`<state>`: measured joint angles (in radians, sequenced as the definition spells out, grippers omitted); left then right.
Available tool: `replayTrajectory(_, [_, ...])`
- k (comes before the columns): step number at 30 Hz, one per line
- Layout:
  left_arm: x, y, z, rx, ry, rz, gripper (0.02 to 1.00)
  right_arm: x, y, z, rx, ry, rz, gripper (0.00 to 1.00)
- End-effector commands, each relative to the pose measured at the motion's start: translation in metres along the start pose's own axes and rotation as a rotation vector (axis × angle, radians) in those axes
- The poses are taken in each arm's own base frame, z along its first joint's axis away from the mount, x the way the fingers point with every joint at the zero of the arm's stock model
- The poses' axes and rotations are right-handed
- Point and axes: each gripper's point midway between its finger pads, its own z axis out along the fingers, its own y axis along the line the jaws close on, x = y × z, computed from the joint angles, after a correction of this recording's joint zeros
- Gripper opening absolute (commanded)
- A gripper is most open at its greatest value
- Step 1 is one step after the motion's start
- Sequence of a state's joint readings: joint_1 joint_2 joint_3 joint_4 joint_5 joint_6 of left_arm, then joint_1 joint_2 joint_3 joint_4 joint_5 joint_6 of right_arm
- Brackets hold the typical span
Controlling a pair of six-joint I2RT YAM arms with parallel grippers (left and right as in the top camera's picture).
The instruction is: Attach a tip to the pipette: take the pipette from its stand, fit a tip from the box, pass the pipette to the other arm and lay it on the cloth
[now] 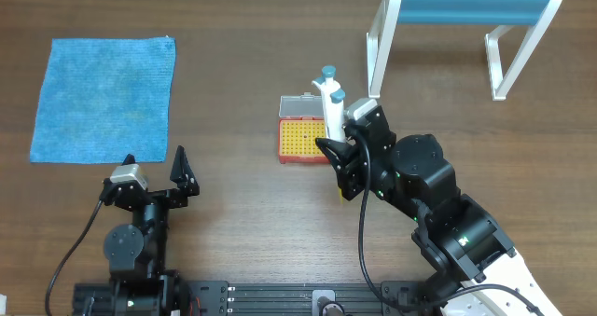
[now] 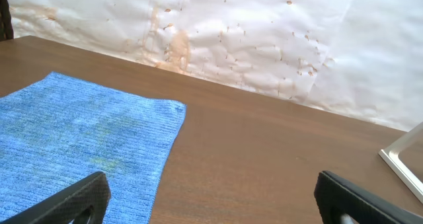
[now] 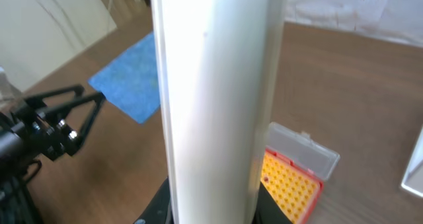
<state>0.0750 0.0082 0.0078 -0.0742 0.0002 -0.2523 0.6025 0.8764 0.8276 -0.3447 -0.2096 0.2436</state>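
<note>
Brown wooden surface [image 1: 242, 223], everything sits on it. Stand [image 1: 471, 4], a white frame with a blue top bar, is at the far right corner with nothing hanging on it. Blue cloth [image 1: 103, 100] lies flat towards the far left corner, nothing on it. Right tool [image 1: 338, 153] is around the middle of the surface, clenched on the white body of the pipette [image 1: 331, 106]. The pipette stands roughly upright, with its blue-capped top end above the tool. Lower end is partly hidden behind the tool, but a yellow tip is on, sticking out below it. Left tool [image 1: 154, 158] is released, fingers spread wide and holding nothing, just off the near edge of the cloth on the left side. Tip box [image 1: 300, 139], orange with a yellow tip rack, is mid-surface just beside the held pipette. Its clear lid [image 3: 304, 151] is flipped open on the far side.
</note>
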Motion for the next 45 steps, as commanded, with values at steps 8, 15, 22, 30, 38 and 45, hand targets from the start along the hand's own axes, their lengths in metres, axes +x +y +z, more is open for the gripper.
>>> replayTrajectory(8, [-0.002, -0.02, -0.001, 0.113, 0.007, -0.145, 0.996, -0.016, 0.005, -0.004, -0.025, -0.059, 0.118, 0.08])
replayTrajectory(15, [0.012, -0.076, -0.018, 0.387, 0.282, -0.882, 0.996, -0.007, 0.018, -0.004, -0.102, -0.008, 0.153, 0.08])
replayTrajectory(22, [-0.001, -0.093, -0.024, 0.487, 0.314, -0.973, 0.996, 0.007, 0.015, -0.004, -0.086, 0.049, 0.202, 0.077])
replayTrajectory(30, [-0.024, -0.125, -0.023, 0.676, 0.393, -0.949, 0.998, 0.016, 0.015, 0.007, -0.094, 0.09, 0.212, 0.08])
replayTrajectory(38, [-0.048, -0.192, -0.002, 0.959, 0.665, -0.724, 0.996, 0.019, 0.036, 0.023, -0.243, 0.136, 0.222, 0.082])
replayTrajectory(45, [-0.066, -0.244, 0.016, 1.274, 0.655, -0.527, 0.998, 0.018, 0.037, 0.032, -0.395, 0.165, 0.266, 0.08])
